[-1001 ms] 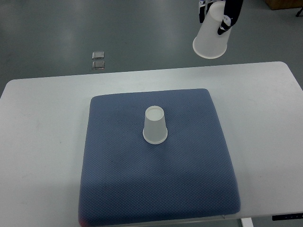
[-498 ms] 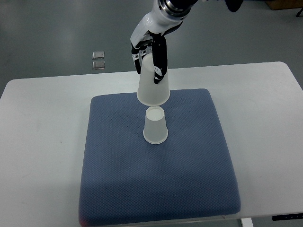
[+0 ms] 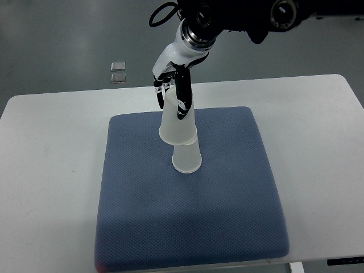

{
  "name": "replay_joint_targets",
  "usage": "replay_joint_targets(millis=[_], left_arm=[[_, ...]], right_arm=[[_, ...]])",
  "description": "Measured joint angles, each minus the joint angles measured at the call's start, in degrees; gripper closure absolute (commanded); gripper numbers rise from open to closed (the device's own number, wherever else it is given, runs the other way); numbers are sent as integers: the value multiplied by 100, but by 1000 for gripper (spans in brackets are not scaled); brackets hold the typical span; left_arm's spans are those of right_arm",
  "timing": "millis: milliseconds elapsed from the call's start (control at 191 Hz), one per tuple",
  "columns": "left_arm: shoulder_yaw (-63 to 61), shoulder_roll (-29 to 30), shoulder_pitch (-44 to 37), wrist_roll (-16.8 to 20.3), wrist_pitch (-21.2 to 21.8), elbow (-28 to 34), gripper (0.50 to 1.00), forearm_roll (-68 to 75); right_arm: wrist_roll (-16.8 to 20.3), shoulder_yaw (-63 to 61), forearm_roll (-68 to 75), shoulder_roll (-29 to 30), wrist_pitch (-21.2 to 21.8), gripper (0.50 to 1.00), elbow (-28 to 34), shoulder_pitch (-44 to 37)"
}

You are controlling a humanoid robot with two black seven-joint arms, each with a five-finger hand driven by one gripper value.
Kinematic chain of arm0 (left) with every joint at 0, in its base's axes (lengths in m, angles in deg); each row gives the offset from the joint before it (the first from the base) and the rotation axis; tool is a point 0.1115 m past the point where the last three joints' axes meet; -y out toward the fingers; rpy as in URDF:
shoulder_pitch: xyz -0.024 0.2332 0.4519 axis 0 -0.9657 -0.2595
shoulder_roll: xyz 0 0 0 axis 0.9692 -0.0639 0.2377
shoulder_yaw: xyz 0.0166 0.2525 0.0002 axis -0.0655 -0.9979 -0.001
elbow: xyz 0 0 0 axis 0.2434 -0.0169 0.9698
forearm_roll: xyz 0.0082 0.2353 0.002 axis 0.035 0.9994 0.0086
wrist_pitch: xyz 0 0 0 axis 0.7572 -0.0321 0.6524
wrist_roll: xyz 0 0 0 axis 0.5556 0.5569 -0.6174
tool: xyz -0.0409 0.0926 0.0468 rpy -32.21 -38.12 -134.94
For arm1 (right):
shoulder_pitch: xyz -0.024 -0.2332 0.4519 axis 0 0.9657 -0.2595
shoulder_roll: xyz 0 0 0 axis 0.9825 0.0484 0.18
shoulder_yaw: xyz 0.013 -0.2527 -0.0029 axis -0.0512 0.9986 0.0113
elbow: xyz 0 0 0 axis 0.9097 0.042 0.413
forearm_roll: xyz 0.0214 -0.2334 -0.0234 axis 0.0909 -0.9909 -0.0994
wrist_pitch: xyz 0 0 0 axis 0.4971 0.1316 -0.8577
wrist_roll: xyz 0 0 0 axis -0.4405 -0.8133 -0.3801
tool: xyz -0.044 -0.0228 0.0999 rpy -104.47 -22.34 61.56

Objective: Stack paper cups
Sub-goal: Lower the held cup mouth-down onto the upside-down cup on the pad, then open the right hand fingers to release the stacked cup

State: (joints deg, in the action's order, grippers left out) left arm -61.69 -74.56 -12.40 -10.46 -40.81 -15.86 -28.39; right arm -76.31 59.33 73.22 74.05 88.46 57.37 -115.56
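A white paper cup stands upside down near the middle of the blue mat. My right hand reaches in from the top right and is shut on a second upturned paper cup. That held cup tilts slightly and its open rim covers the top of the standing cup, so only the lower part of the standing cup shows. The dark fingers wrap the upper half of the held cup. The left arm is out of view.
The mat lies on a white table whose far edge runs just behind the hand. Two small metal plates sit in the grey floor beyond the table's left part.
My right hand has brought the held cup in from the top right, leftward and down. It now overlaps the top of the standing cup in the view, while still hovering above it.
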Motion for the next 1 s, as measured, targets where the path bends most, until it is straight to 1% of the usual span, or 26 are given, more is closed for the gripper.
replay_joint_targets(millis=[325,718,1001], left_arm=[[0,0,0,0,0,3,500,0],[0,0,0,0,0,14,500,0],[8,0,0,0,2,17,500,0]], right_arm=[[-2,60,-12,0,-329,807,-61,239],[0,94,-39,0,-514,803,-179,566],[7,148,-55,0,-540,801,-201,711]])
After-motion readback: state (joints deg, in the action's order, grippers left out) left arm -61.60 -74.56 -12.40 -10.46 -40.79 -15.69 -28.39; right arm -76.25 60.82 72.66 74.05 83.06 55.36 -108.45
